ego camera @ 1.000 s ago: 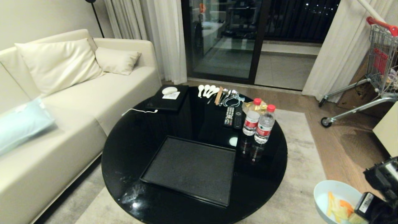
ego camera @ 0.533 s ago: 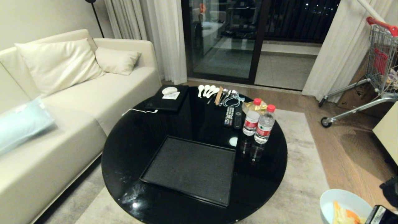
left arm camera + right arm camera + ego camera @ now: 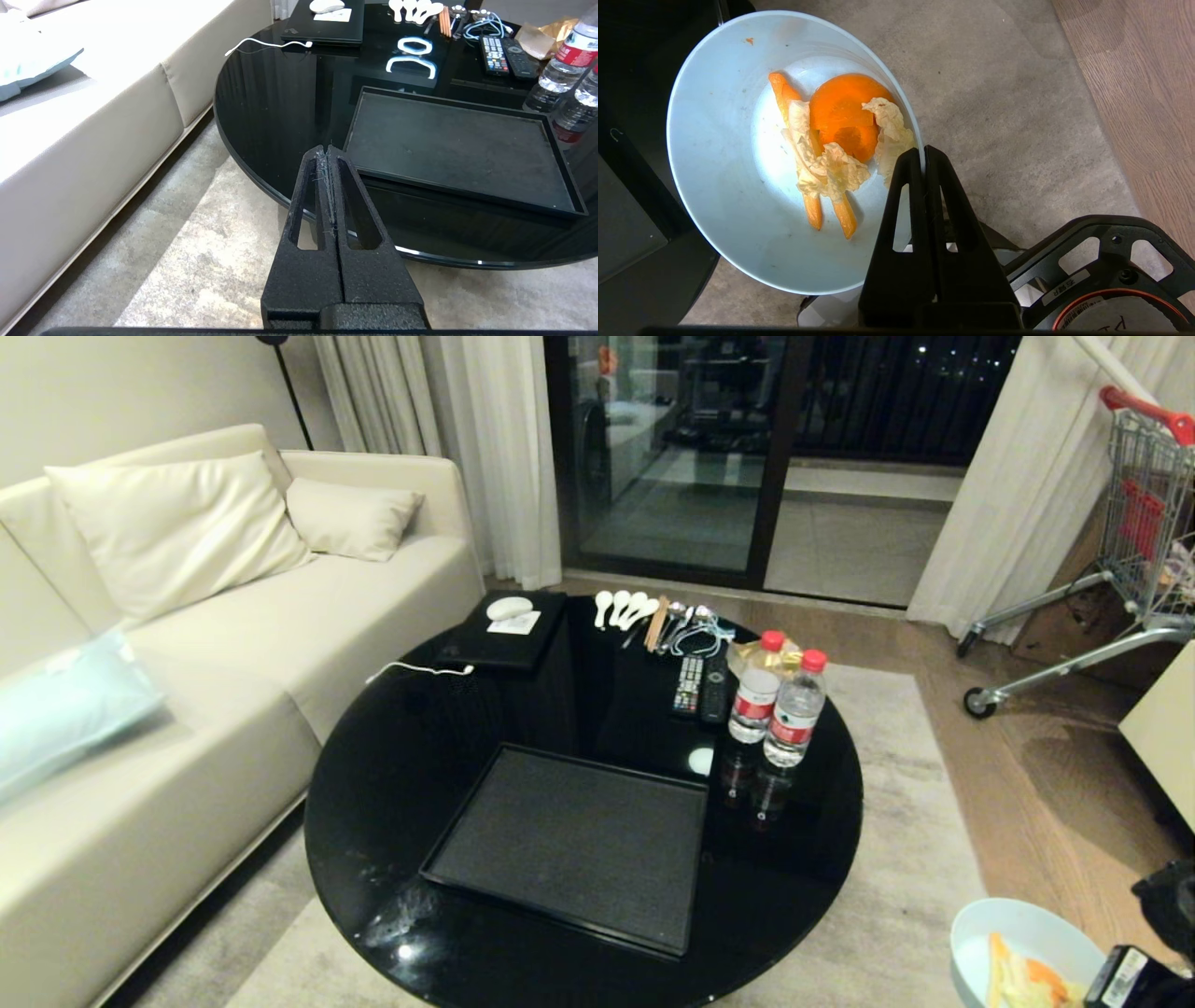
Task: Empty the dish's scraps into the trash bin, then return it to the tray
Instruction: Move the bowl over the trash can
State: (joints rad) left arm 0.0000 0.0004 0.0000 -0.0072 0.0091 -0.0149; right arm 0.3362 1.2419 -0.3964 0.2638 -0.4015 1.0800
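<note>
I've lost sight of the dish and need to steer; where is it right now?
Off the table, at the head view's lower right corner: the dish hangs over the carpet beyond the tray, its rim pinched by the right claw, scraps still inside.

Table (image 3: 392, 775): black, high-gloss, mirror-like top w/ smudges nr front edge; tray (image 3: 569, 840): black, matt, fine-grained texture. Dish (image 3: 719, 154): pale blue-white, smooth, satin sheen; scraps (image 3: 840, 135): orange pcs glossy, pale leafy bits crinkled. Sofa (image 3: 187, 709): cream, smooth leather-look; rug (image 3: 196, 261): grey, mottled low pile; floor (image 3: 1134, 93): wood-grain; bottles (image 3: 780, 705): clear plastic, red caps; gripper fingers (image 3: 327, 196): black, rough granular plastic.
</note>
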